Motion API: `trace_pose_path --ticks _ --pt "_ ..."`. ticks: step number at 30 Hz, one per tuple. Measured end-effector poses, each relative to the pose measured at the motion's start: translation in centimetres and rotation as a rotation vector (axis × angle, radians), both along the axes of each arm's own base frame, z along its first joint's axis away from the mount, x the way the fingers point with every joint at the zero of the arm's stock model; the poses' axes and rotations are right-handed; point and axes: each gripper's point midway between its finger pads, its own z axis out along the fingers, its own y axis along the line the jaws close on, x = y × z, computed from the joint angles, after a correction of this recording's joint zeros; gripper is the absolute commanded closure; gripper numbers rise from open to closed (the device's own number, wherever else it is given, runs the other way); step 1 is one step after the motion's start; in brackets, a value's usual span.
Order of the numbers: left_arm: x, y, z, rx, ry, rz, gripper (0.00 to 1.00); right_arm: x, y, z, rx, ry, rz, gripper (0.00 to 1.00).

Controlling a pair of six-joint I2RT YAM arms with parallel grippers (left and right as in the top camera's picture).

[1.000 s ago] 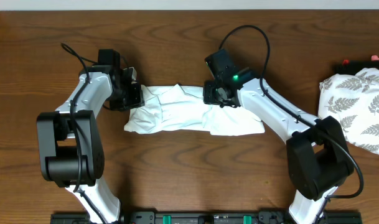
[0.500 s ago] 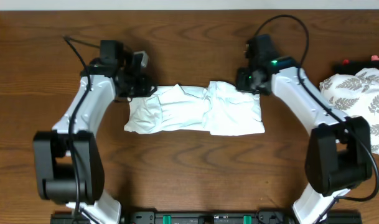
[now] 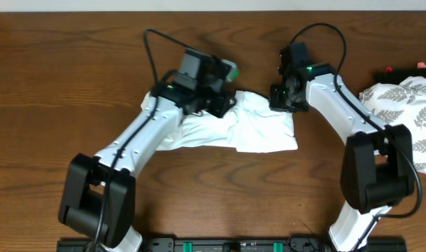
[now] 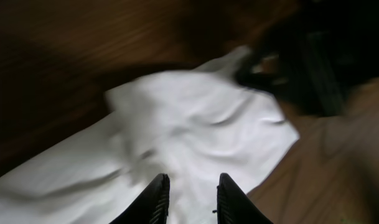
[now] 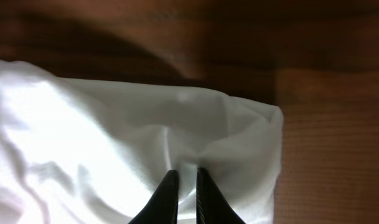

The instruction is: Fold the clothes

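The white T-shirt [image 3: 261, 129] lies crumpled in a wide strip at the table's middle; its chest graphic is hidden. My left gripper [image 3: 223, 103] is over the shirt's upper middle. In the blurred left wrist view its jaws [image 4: 190, 177] stand apart above the white cloth [image 4: 195, 118], with nothing pinched between them. My right gripper [image 3: 280, 100] is at the shirt's upper right corner. In the right wrist view its jaws [image 5: 187, 171] are nearly closed on a ridge of the shirt [image 5: 114, 137] close to its right edge.
A white cloth with grey fern leaves [image 3: 405, 115] lies at the right edge, with a black-and-red item [image 3: 408, 70] behind it. The right gripper shows as a dark blur [image 4: 301, 68] in the left wrist view. Brown wood table [image 3: 59, 70] surrounds the shirt.
My left gripper has swung from the shirt's upper left corner rightward to its middle. My right gripper earlier moved from the middle to the upper right corner and has stayed there.
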Motion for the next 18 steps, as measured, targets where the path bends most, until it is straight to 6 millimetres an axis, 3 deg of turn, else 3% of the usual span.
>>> trace_pose_path --ticks 4,7,15,18 --pt "-1.1 -3.1 0.5 -0.024 -0.044 -0.071 0.73 -0.2 -0.1 -1.2 -0.009 0.029 0.000 0.89" --pt "-2.1 -4.6 -0.8 -0.016 -0.028 -0.111 0.73 -0.3 -0.1 -1.2 -0.010 0.031 0.000 0.88" --pt "-2.9 -5.1 -6.9 0.054 0.092 -0.129 0.73 -0.2 -0.2 -1.2 -0.011 0.028 -0.008 0.82" --pt "-2.9 -5.0 -8.3 0.070 0.110 -0.126 0.74 0.0 -0.2 -1.2 -0.012 0.022 -0.014 0.80"
